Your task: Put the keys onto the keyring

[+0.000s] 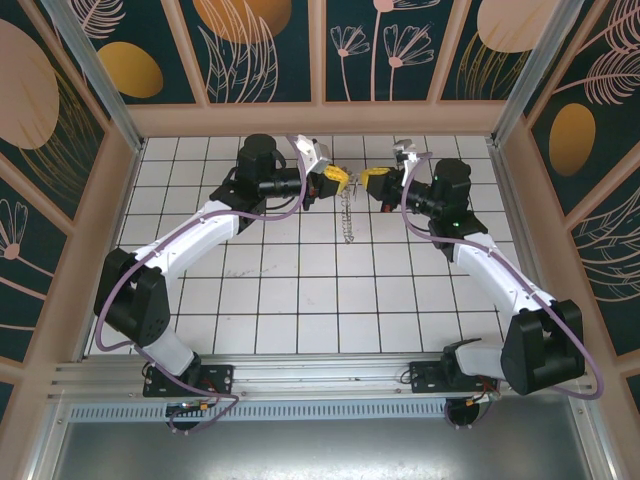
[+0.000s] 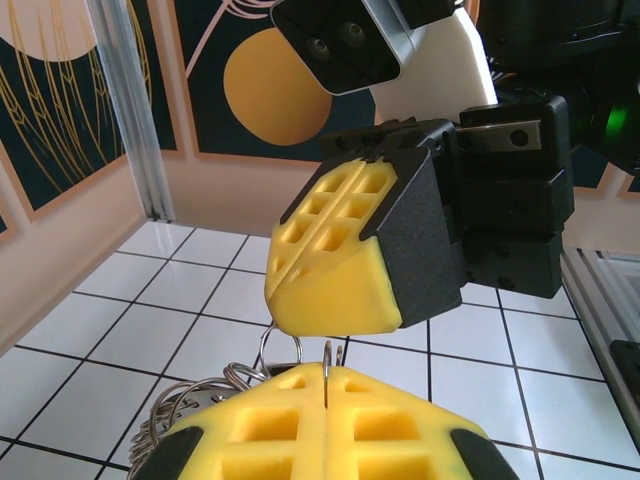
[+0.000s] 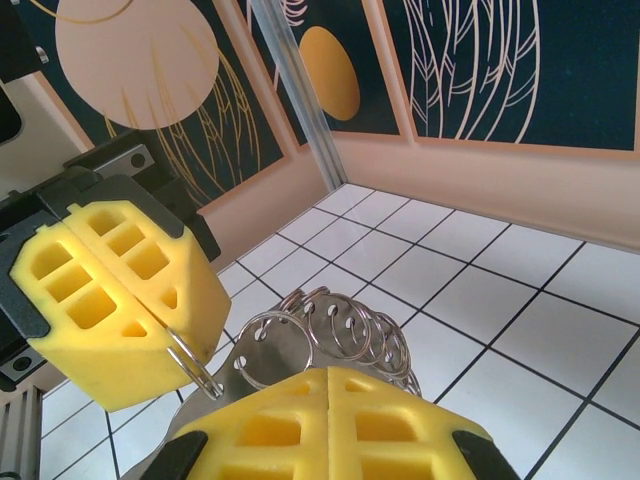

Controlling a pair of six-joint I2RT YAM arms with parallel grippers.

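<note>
In the top view the left gripper (image 1: 337, 180) and right gripper (image 1: 372, 180) meet tip to tip over the far half of the tiled tabletop (image 1: 300, 300). The keyring (image 1: 348, 215) hangs between them as a thin chain-like strand whose lower end reaches the tiles, and its detail is too small to read there. The wrist views show more. From the left wrist, the left gripper (image 2: 328, 395) has its yellow pads pressed together on a thin wire at the seam. The right gripper (image 2: 325, 255) sits just above, also closed, with a wire loop under its lower edge. A bunch of the keyring's loops (image 2: 190, 405) shows low on the left. From the right wrist, the keyring (image 3: 335, 335) is a row of overlapping metal split rings lying just above the right gripper (image 3: 330, 395), whose pads are shut with the nearest ring running in behind them. The left gripper (image 3: 130, 300) pinches a wire loop at its lower corner.
</note>
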